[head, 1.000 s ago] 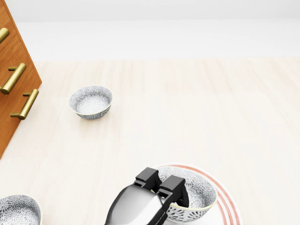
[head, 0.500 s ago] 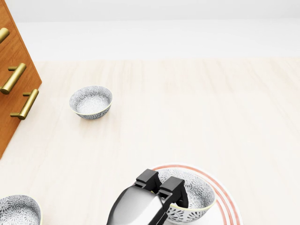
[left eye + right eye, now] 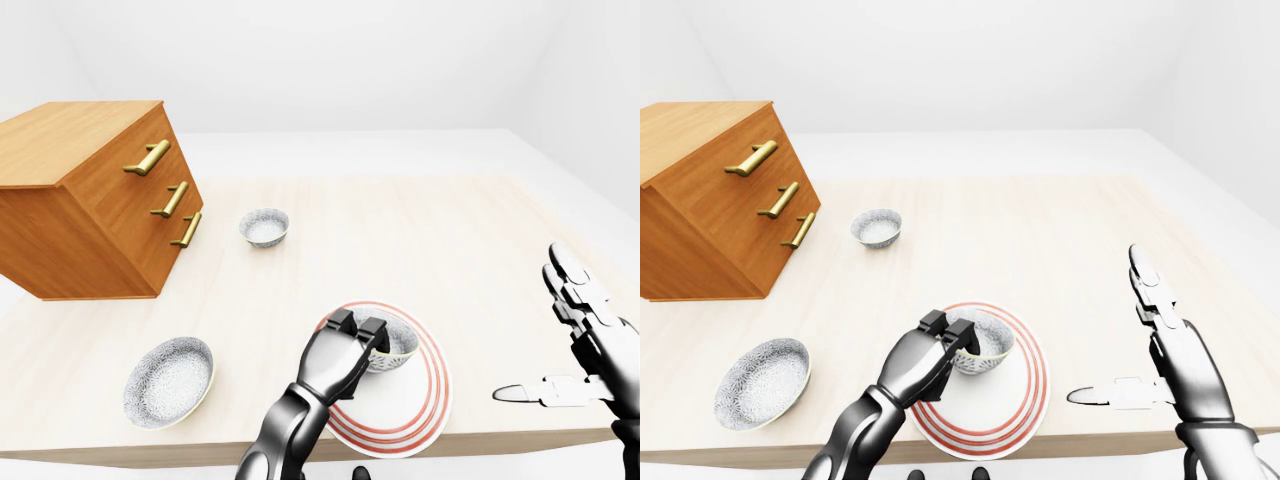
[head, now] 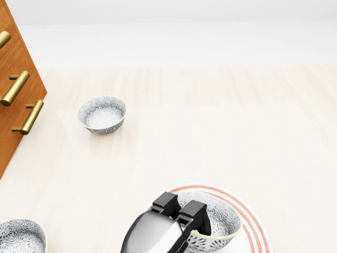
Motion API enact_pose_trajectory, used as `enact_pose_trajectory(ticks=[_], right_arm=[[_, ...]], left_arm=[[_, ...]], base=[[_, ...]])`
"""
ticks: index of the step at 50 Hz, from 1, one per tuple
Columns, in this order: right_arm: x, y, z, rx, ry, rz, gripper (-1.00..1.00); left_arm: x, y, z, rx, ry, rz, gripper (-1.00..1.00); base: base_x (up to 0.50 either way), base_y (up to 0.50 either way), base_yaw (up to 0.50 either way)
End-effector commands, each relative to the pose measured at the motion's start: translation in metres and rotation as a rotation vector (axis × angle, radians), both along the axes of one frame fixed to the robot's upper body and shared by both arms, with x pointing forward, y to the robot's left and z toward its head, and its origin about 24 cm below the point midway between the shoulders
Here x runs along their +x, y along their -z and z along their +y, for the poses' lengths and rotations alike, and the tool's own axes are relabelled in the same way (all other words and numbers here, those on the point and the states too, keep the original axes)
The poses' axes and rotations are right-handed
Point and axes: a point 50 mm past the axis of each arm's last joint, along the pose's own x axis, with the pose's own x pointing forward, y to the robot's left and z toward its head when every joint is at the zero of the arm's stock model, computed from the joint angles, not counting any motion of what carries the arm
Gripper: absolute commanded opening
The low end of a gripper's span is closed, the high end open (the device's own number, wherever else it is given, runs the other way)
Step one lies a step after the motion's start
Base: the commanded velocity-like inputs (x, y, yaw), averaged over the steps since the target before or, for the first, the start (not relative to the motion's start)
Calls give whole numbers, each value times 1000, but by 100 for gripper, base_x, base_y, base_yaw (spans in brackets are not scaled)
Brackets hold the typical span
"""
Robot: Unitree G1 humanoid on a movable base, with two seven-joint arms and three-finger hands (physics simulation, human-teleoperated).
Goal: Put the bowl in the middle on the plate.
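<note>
A patterned grey-and-white bowl (image 3: 398, 346) sits over the red-ringed white plate (image 3: 418, 412) near the table's bottom edge. My left hand (image 3: 357, 330) is shut on the bowl's left rim, its fingers hooked over the edge. The head view shows the same bowl (image 4: 220, 221) and plate (image 4: 256, 224) at the bottom, with the hand (image 4: 181, 210) covering the bowl's left side. Whether the bowl rests on the plate or hangs just above it I cannot tell. My right hand (image 3: 1138, 340) hovers open at the right, well clear of the plate.
A small patterned bowl (image 3: 264, 226) stands higher up on the table, next to a wooden drawer chest (image 3: 90, 195) with brass handles. A larger patterned bowl (image 3: 168, 381) lies at the lower left near the table's edge.
The bowl, held by my left hand, has sunk slightly toward the plate and tilted less. Everything else is unmoved.
</note>
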Motion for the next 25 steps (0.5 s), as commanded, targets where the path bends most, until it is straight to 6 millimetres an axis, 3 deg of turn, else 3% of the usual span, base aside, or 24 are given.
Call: enact_pose_trajectory(ticks=[1,25], right_arm=[[1,2,-1,8,1,8,100],[1,4,-1,13,-3,14,100]], left_arm=[[0,-2,1,-24,-9,-12,-100],[-1,0,0,-29,-7,-4,-100]], base=[[0,0,0],[0,0,0]])
